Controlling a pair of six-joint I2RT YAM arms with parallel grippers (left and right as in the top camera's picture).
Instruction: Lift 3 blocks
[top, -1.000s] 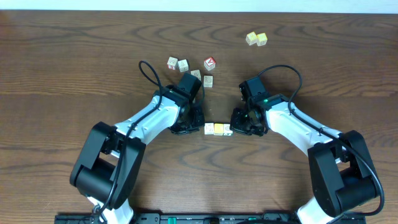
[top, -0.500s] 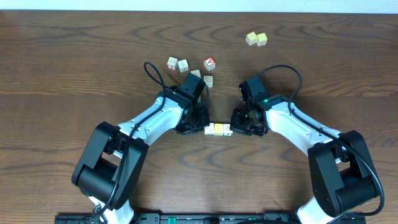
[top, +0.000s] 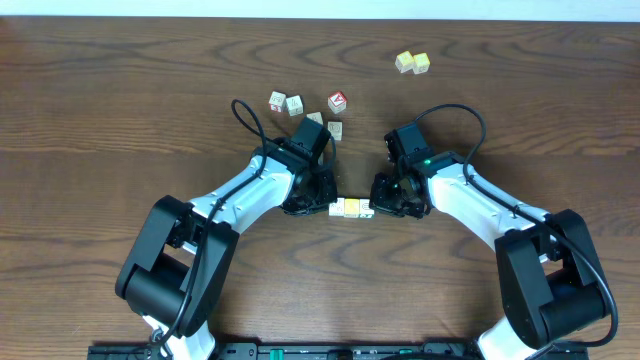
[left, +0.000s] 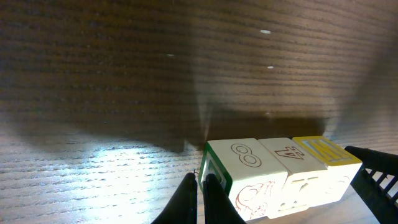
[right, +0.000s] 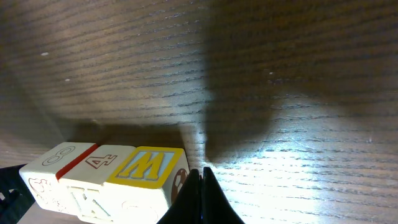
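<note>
**Task items.** The three blocks (top: 350, 207) stand in one straight row, face to face and touching, just toward 6 o'clock of the middle of the surface (top: 120, 90) in the overhead view. The row runs from 9 o'clock to 3 o'clock between the two arms.
- The green-edged block (left: 239, 163) is the 9 o'clock end of the row. Its top shows a looped mark.
- The middle block (left: 286, 158) carries a red "4".
- The yellow-faced block (right: 146, 165) is the 3 o'clock end. It carries a blue "W".
- The row rests on the surface.

**Left fingers** (left: 185, 202): pressed together, nothing between them. Their outer side lies against the green face of the end block.

**Right fingers** (right: 211, 202): pressed together, nothing between them. They sit at the outer corner of the yellow-faced block. The contact line itself is hidden.

**Other items.**
- The red-faced cube (top: 338, 101) lies toward 12 o'clock of the row.
- Two pale cubes (top: 285, 103) sit side by side at its 9 o'clock.
- One more cube (top: 335, 130) lies at its 6 o'clock, just beside the left arm's wrist.
- A pair of pale-yellow cubes (top: 412, 62) touch each other well apart, toward 1 o'clock near the far edge.
</note>
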